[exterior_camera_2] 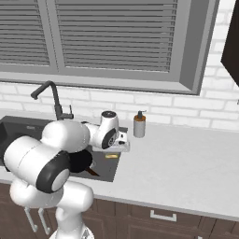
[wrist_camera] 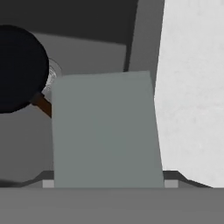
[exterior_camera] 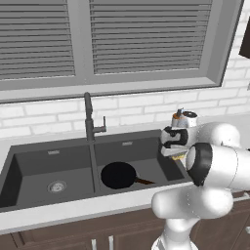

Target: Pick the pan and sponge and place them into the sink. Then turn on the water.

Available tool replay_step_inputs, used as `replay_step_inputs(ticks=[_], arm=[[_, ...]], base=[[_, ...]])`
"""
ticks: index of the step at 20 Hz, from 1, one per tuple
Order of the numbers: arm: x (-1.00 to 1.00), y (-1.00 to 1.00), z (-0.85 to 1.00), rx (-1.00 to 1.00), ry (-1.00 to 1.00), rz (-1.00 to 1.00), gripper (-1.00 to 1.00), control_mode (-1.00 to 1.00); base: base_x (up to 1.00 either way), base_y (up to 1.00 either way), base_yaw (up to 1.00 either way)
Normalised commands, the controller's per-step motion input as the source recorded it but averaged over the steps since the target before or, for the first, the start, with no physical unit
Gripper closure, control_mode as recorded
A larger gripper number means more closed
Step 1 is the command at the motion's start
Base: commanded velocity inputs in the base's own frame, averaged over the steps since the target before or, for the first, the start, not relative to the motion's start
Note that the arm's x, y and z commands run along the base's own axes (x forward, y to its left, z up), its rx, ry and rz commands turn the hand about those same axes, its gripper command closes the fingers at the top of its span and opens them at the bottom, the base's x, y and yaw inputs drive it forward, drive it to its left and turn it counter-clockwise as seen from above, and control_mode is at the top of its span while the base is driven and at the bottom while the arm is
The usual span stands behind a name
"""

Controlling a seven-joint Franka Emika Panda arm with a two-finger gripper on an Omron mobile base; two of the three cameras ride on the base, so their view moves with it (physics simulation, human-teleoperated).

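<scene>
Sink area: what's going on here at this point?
The pan already lies in the right basin of the sink. The hand hangs over that basin's right edge, closed on the sponge, which has not been let go yet. The tap stands behind the divider between the basins, with no water running.

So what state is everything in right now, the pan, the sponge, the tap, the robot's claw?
pan: lying upright in the right basin of the sink.
sponge: held between the claw's fingers, above the right basin's edge.
faucet: no water running.
gripper: closed on the sponge.
soap bottle: standing upright on the counter.
</scene>
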Motion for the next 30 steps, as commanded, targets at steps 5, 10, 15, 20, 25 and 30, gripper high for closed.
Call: replay_step_inputs(ticks=[5,10,15,20,25,30], arm=[[0.0,0.87,0.02,0.0,0.0,0.0,1.0,-1.0],[0.03,0.77,0.0,0.0,0.02,0.0,1.0,-1.0],[0.22,0.59,0.0,0.01,0.0,0.0,1.0,-1.0],[0.29,0.61,-0.18,0.0,0.02,0.0,1.0,-1.0],[0.17,0.52,-0.35,0.0,0.05,-0.02,1.0,-1.0],[0.37,0.24,-0.39,0.0,0.0,-0.02,1.0,-1.0]], base=[[0.0,0.0,0.0],[0.0,0.0,0.0],[0.0,0.0,0.0],[0.0,0.0,0.0],[0.0,0.0,0.0],[0.0,0.0,0.0]])
